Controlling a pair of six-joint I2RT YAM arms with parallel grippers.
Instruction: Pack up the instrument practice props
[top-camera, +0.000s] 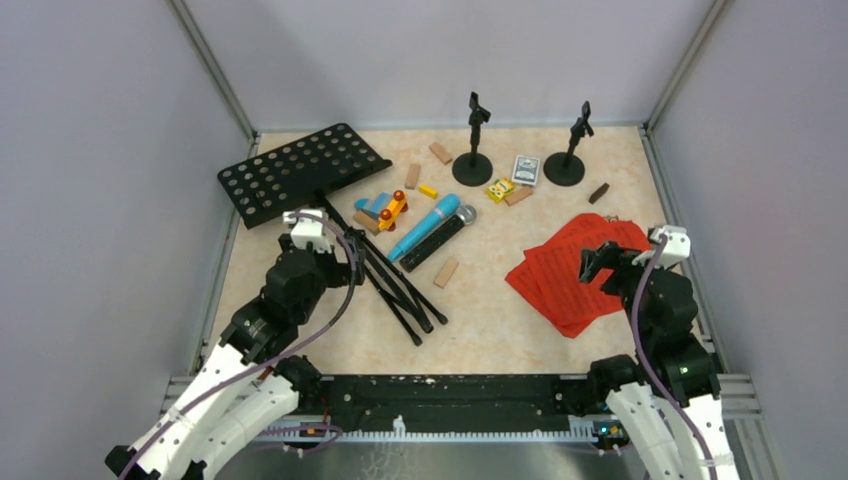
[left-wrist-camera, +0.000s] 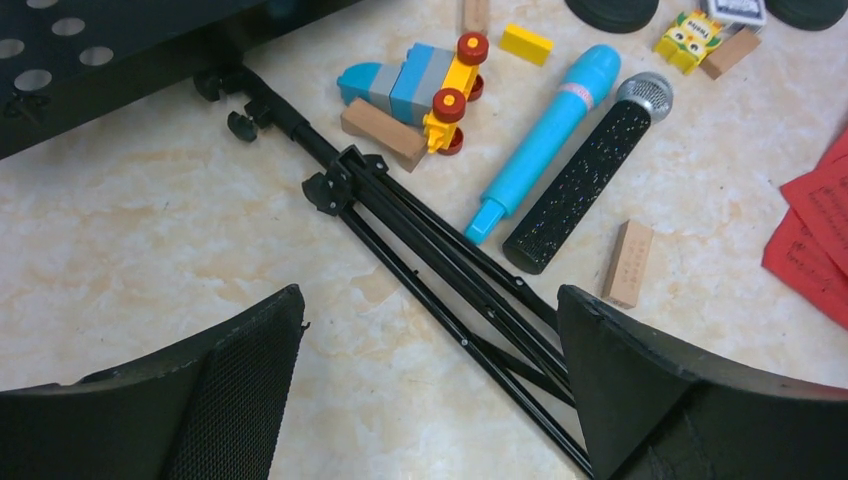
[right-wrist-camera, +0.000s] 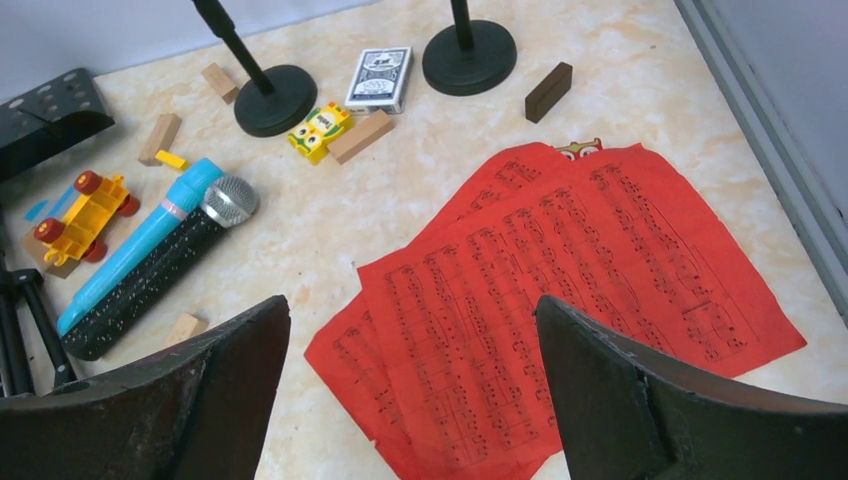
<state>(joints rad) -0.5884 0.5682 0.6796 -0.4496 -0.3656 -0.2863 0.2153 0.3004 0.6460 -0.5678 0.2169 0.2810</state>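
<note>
Left gripper (left-wrist-camera: 430, 300) is seen released, its jaws spread wide and empty above the folded tripod legs (left-wrist-camera: 440, 260), which are stretched out on the near-left side of the blue microphone (left-wrist-camera: 545, 140). Right gripper (right-wrist-camera: 412, 300) is likewise spread and empty, poised over the red sheet-music pages (right-wrist-camera: 560, 280). These are fanned flat well to the right of the blue microphone, their outer edge drawn close to the side rail.

The black silver-headed microphone (left-wrist-camera: 585, 185) is laid parallel along the blue microphone's right flank; whether the two bodies touch cannot be settled. The black hole-punched music desk (top-camera: 300, 172) is found to the far left of the blue microphone, with one corner carried out to the table's side edge. Two black round-based mic holders (top-camera: 472, 168) (top-camera: 564, 168) are stood upright beyond the blue microphone, toward the back wall.

A colourful toy vehicle (top-camera: 385, 208) is placed just left of the blue microphone. On its near-right side a stretch of bare table (top-camera: 490, 330) is left between the legs and the pages, broken only by a small wooden block (top-camera: 446, 271).
</note>
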